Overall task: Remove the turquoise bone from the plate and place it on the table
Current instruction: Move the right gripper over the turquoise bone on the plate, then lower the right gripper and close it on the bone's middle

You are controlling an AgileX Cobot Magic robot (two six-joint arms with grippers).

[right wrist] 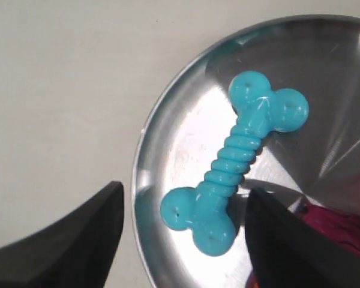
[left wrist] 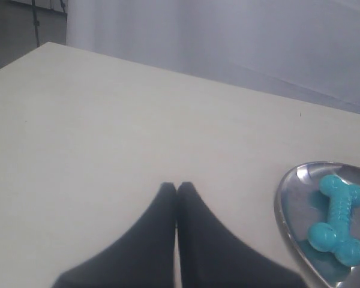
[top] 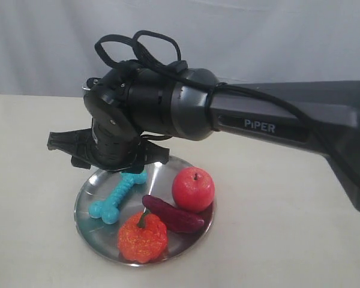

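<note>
Lying aslant on the left half of the plate (top: 91,229), in the lower centre of the exterior frame, the turquoise bone (top: 117,197) has one knobbed end near the rim and the other beneath the black wrist of the right arm, which reaches in from the right edge. The right gripper (right wrist: 185,192) hangs above the bone with its fingers spread wide, grasping nothing. A red apple (top: 193,189), a dark purple pod (top: 171,214) and an orange-red ribbed fruit (top: 143,237) share the plate. The left gripper (left wrist: 177,187) is clenched, empty, above the bare table (top: 36,240) beside the plate.
</note>
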